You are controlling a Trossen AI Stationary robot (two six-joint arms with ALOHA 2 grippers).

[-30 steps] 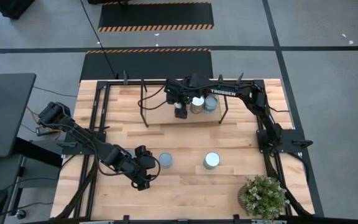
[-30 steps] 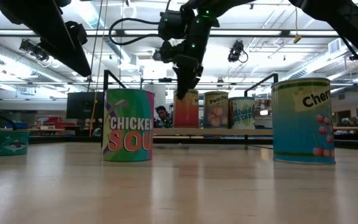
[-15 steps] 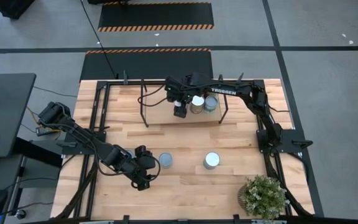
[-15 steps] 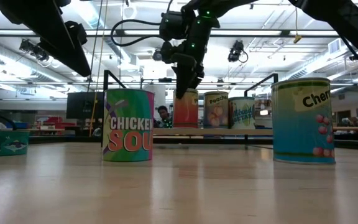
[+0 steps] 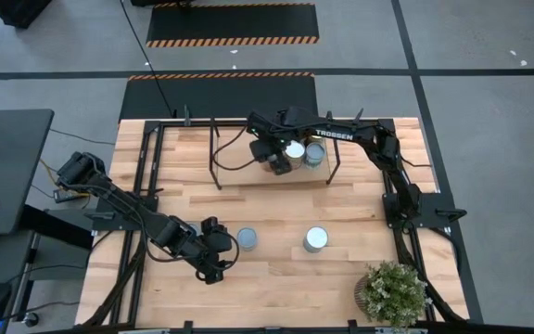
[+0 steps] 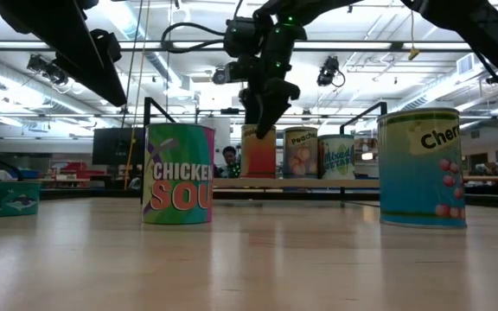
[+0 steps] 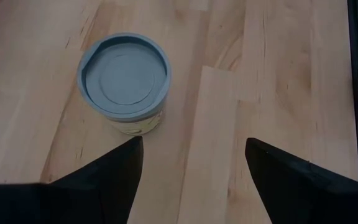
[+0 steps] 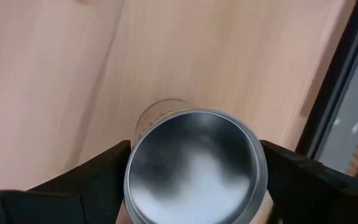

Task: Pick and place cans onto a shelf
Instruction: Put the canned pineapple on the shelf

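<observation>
The right tool (image 5: 277, 163) hangs over the left part of the shelf (image 5: 239, 175), its fingers closed on either side of a silver-topped can (image 8: 194, 163) that stands upright on the shelf board; in the right wrist view both dark fingers press against the can's sides, so the tool looks still closed and the can is on its own base. To finish this placing well, the tool should open and then rise straight up until its fingertips are above the lid, with no sideways drift, since two more cans (image 5: 314, 154) stand close beside it on the board and a nudge could topple the row. The shelf's thin black frame runs near the can on one side, so leaving upward and then back toward the counter (image 5: 276, 278) is the safest way out. The left tool (image 5: 213, 269) waits low at the front, fingers apart, just short of the blue-grey-topped chicken soup can (image 5: 247, 239). A white-topped can (image 5: 315, 239) stands well apart to its right, leaving bare wood between them for an approach. The potted plant (image 5: 394, 292) occupies the front right corner.
</observation>
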